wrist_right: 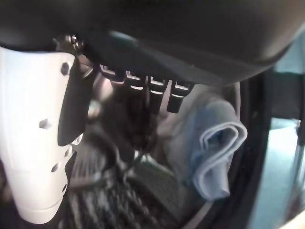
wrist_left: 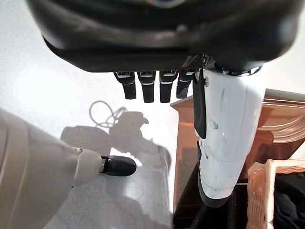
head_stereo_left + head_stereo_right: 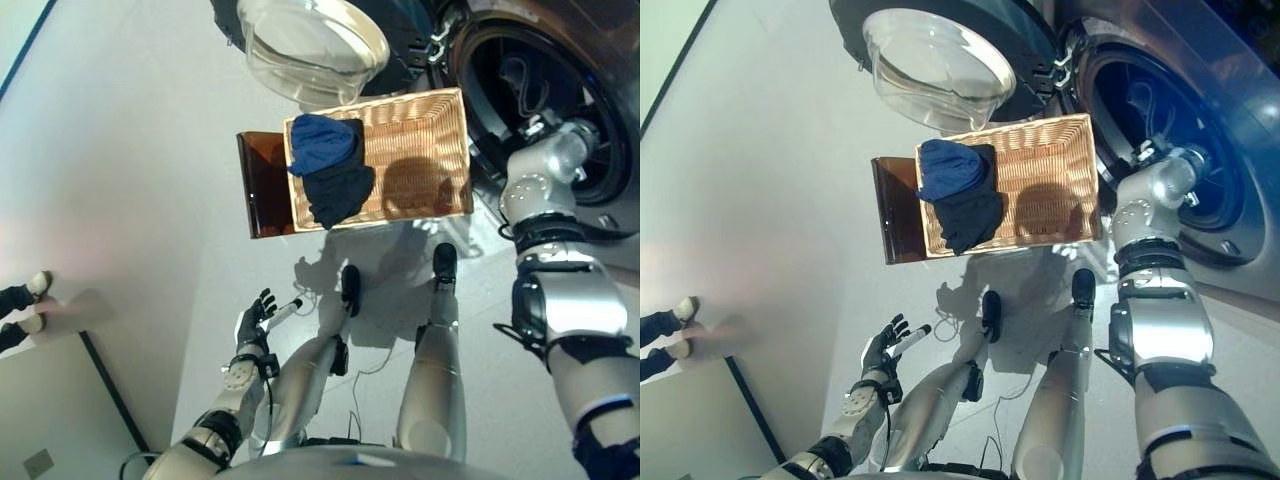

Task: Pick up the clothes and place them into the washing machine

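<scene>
**Pale floor, basket before open washer**

Grey floor around wicker basket (image 3: 400, 150), set on brown stand (image 3: 262, 185) beside washing machine (image 3: 1180, 130); door (image 3: 940, 55) swung open above basket. Blue and dark clothes (image 3: 330, 165) heaped at basket's stand-side end, draping over rim. Right hand (image 1: 71, 119) reaching inside drum, fingers straight, light-blue cloth (image 1: 209, 148) lying loose there, seen best by wrist view. Left hand (image 3: 255, 320) low, well clear of basket, fingers relaxed, empty.

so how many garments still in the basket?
2 visible: a blue one at the basket's left end, and a dark one beside it, hanging over the near rim. More could be hidden beneath them.
</scene>
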